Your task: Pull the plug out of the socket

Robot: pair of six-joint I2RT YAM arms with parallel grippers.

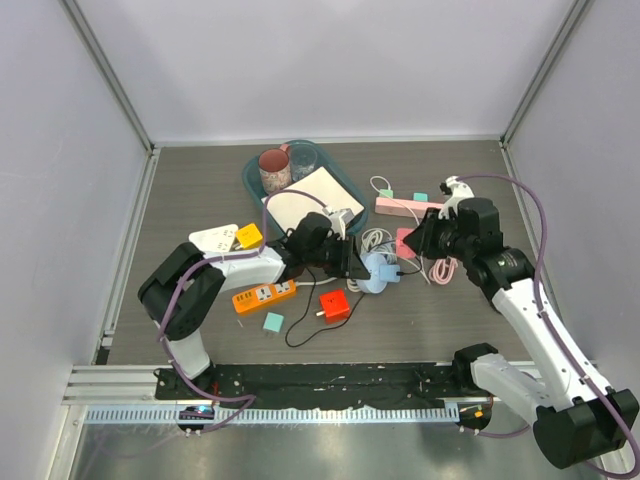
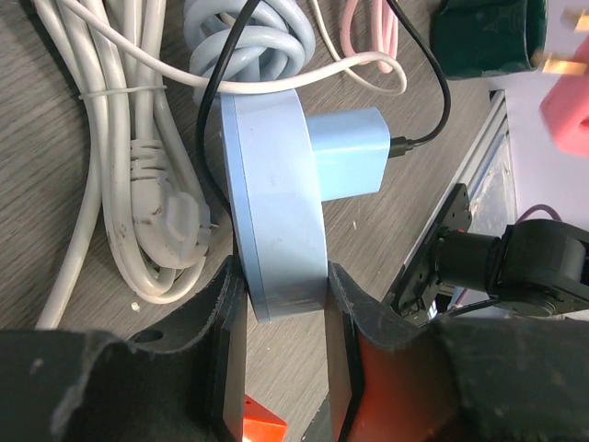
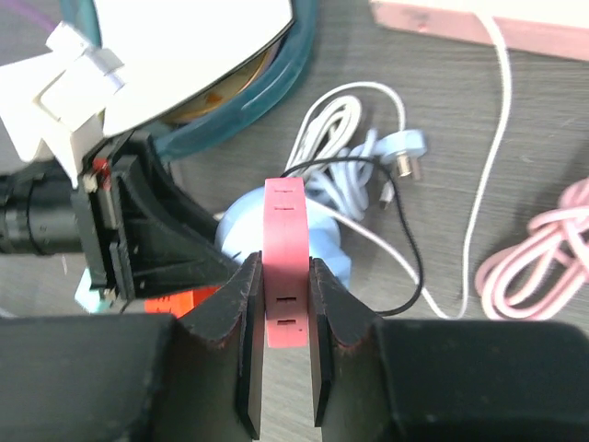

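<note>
Two grippers are each clamped on something. The right gripper (image 3: 285,276) is closed on a pink plug (image 3: 283,221), a narrow slab seen edge-on, with small dark slots on its near face. Its long axis runs straight out from the fingers, up the right wrist view. In the left wrist view, brass prongs (image 2: 563,64) are seen on it, pointing to the left of that picture. There the plug is held well apart from the socket, at the upper right corner.

The left gripper (image 2: 281,285) is closed on the rim of a round light-blue socket (image 2: 271,184), a thick disc held with its flat face mostly upward over the grey wood-grain table (image 1: 420,330). Its flat face is turned to the right of that view. A light-blue charger block (image 2: 345,152) is seated in that face, with a black cable (image 2: 433,83) running from it. A bundled white cord (image 2: 120,138) lies just beside the disc.
</note>
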